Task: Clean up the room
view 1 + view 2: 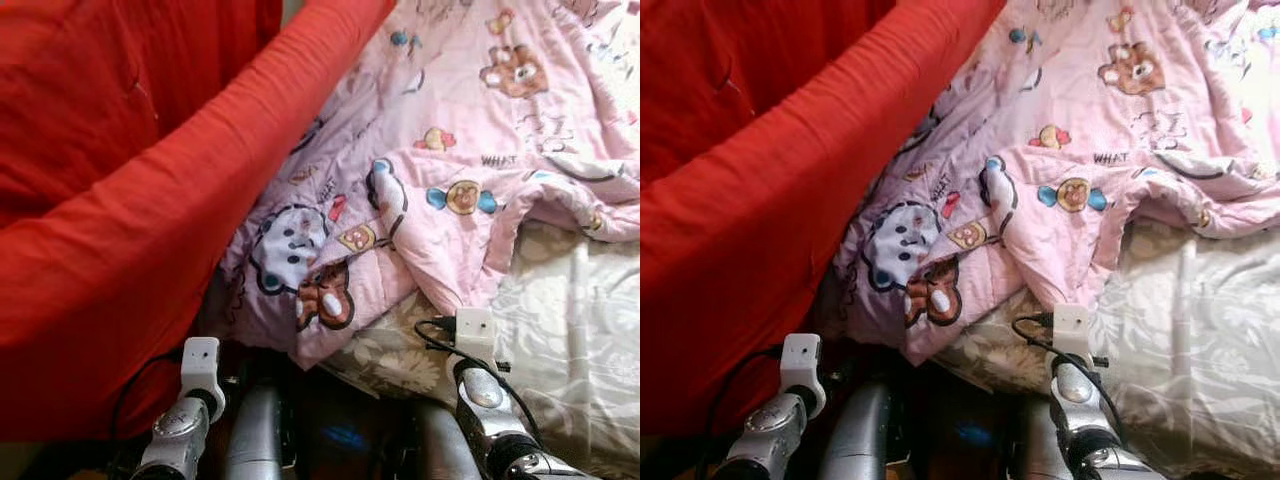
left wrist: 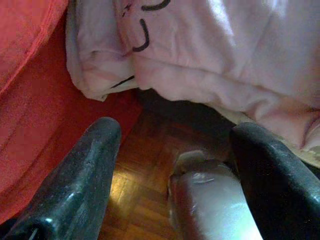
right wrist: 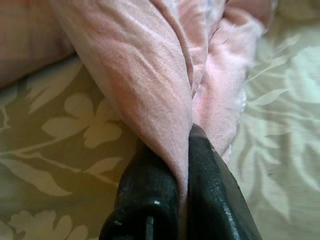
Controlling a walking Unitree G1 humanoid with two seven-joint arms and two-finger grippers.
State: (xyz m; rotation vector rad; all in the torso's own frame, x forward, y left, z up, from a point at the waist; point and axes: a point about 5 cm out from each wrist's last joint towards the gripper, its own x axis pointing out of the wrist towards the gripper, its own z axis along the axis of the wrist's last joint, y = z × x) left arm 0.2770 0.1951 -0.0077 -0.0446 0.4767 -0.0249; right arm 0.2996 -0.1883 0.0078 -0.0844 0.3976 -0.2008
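right gripper (image 3: 182,165): fingers pressed together, clamped on a fold of the pink blanket (image 1: 470,150); fabric runs up from between the two black fingers (image 3: 150,195)
right arm (image 1: 490,400): reaches forward over the near edge of the bed, wrist at the blanket's hanging lower edge
left gripper (image 2: 175,165): fingers spread apart, holding nothing; hangs low over the wood floor (image 2: 145,190), just below the blanket's drooping corner
left arm (image 1: 185,420): low, beside the red cloth (image 1: 120,230), near the bed's front edge
pink blanket: cartoon bears and animals print, crumpled across the bed, lower corner spilling over the near edge toward the floor; left side lies against the red cloth
bed sheet (image 1: 580,330): pale beige with leaf pattern, bare on the right part of the bed, under the blanket's edge
red cloth: big red fabric mass along the left side of the bed, touching the blanket; cannot tell what it covers
floor: dark parquet, seen under the blanket corner in left wrist view
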